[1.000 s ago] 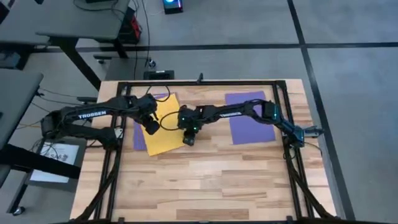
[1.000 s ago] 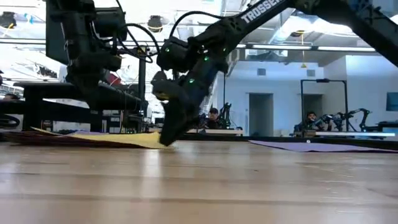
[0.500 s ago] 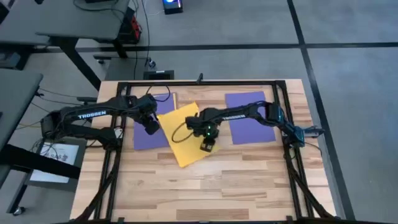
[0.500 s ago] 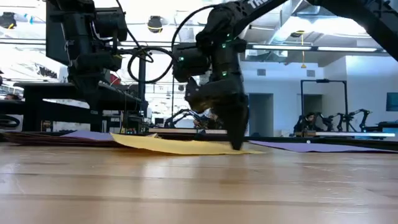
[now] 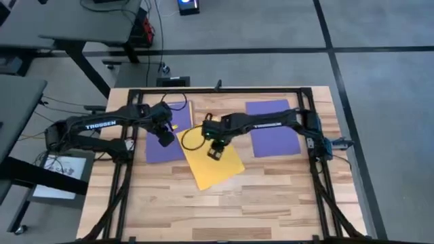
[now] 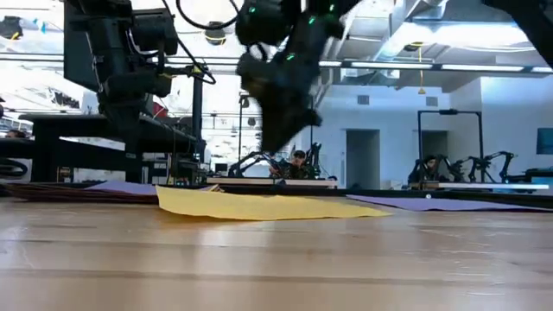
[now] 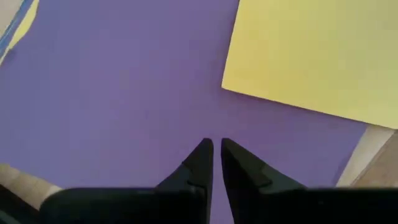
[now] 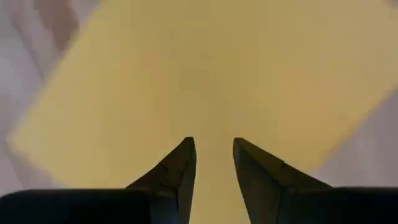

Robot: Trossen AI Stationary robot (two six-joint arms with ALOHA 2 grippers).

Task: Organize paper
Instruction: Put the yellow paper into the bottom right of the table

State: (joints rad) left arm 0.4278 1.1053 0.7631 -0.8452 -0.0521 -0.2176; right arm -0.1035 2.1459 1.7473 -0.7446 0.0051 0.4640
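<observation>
A yellow sheet of paper (image 5: 211, 160) lies askew on the wood at mid-table, and its far left corner (image 7: 298, 56) rests on the left purple sheet (image 5: 157, 144). Above the yellow sheet hangs my right gripper (image 6: 275, 142), slightly open and clear of it, with the sheet showing under its fingers (image 8: 211, 81). My left gripper (image 7: 216, 147) is shut, pointing down over the left purple sheet (image 7: 124, 93). A second purple sheet (image 5: 273, 127) lies flat at the right. My left gripper points its shut fingertips down at the middle of the left purple sheet (image 7: 214, 134). Whether the tips touch the sheet, I cannot tell.
Blue and yellow edges (image 7: 13, 28) stick out from under the left purple sheet. A black frame (image 5: 217, 90) runs along the table's far edge and both sides. Bare wood (image 5: 224, 210) fills the near half of the table.
My right gripper has dragged the yellow sheet off the left purple sheet toward the table's right and near edge, turning it askew, then has risen clear of it and moved back a little to the left. The yellow sheet now lies flat on the wood.
</observation>
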